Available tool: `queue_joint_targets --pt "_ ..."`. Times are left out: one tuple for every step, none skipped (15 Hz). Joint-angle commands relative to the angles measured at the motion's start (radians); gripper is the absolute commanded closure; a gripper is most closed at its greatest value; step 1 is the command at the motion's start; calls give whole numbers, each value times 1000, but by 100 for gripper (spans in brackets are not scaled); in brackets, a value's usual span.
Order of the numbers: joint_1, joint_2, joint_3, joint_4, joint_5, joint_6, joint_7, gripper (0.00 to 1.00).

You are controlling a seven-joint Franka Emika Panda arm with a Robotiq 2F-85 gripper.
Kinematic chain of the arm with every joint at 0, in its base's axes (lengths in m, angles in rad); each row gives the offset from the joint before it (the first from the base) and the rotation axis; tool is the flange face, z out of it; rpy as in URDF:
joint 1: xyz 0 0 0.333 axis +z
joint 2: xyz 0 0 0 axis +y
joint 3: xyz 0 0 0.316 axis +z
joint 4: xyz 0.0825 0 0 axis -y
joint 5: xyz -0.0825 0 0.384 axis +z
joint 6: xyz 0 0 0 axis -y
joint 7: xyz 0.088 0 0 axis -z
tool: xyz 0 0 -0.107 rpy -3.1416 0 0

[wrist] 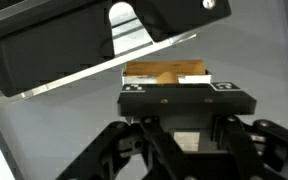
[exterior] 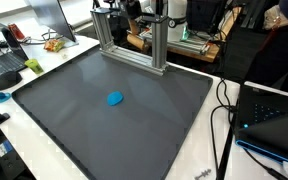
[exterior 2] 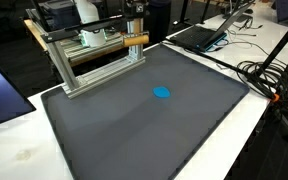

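My gripper [wrist: 184, 140] fills the lower half of the wrist view as black linkages, and its fingertips are not distinguishable. Just beyond it is a black block [wrist: 184, 98] with small white marker squares, and a wooden piece [wrist: 164, 72] past that. In both exterior views the gripper [exterior 2: 134, 12] [exterior: 160, 10] hangs at the top of an aluminium frame [exterior 2: 94, 65] [exterior: 129, 45], close to a wooden rod [exterior 2: 134, 41]. A small blue object [exterior: 115, 98] [exterior 2: 162, 93] lies alone in the middle of the grey mat [exterior: 74, 125] [exterior 2: 124, 135], far from the gripper.
An open laptop [exterior 2: 199, 35] stands at the mat's far corner, with cables [exterior 2: 266, 75] [exterior: 224, 110] along one side. A dark device with blue lights [exterior: 274, 125] sits beside the mat. Clutter and a keyboard [exterior: 9, 62] lie at another edge.
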Motion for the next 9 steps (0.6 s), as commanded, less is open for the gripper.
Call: queue_joint_targets --pt "-6 -96 12 -116 -15 -18 -155 78" --pt "-7 -113 15 -143 -24 -11 -172 78" --pt "-7 -135 18 -174 -37 -3 -187 78" --pt "-9 -156 22 -202 -48 27 -177 78" --pt "-12 -67 18 -117 -18 27 -150 53" --pt "-12 -82 20 -135 -24 43 -152 53" --pt "-13 -95 21 -149 -28 53 -153 53" --pt "-13 -104 22 -157 -29 59 -153 53" --pt "-13 -109 23 -162 -30 63 -153 53"
